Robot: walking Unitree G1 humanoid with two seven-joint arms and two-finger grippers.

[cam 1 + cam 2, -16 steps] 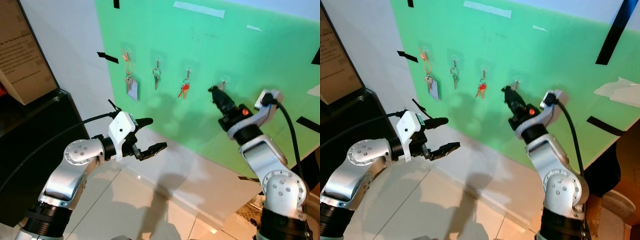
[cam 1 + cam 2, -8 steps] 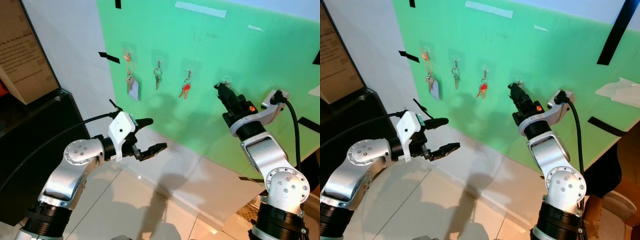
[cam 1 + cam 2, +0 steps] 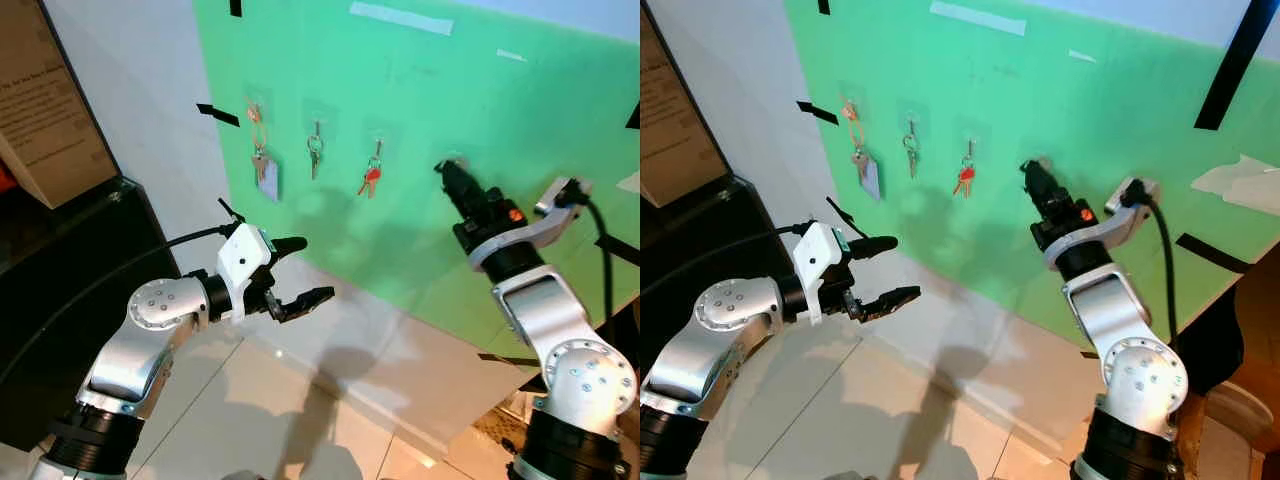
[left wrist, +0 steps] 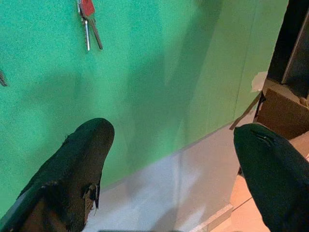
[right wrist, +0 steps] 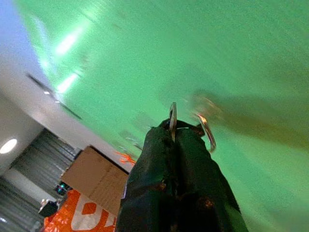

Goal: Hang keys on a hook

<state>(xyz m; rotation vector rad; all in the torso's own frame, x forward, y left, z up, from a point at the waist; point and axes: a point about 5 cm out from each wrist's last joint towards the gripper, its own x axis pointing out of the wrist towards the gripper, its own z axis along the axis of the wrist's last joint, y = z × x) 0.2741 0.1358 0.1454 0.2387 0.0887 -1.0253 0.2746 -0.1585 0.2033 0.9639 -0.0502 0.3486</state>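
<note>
Claw (image 3: 448,176) on right arm pinches key ring (image 5: 205,129) by hook (image 3: 452,160).

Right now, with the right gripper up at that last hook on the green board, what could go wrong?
The right gripper pinches the key ring at its very tips, so a nudge against the green board might twist the ring loose and drop it.

The fourth hook sits partly behind the fingers in the head views, and the wrist view is blurred, so the ring may miss it.

The red keys hang on the next hook; drifting sideways could knock them.
</note>
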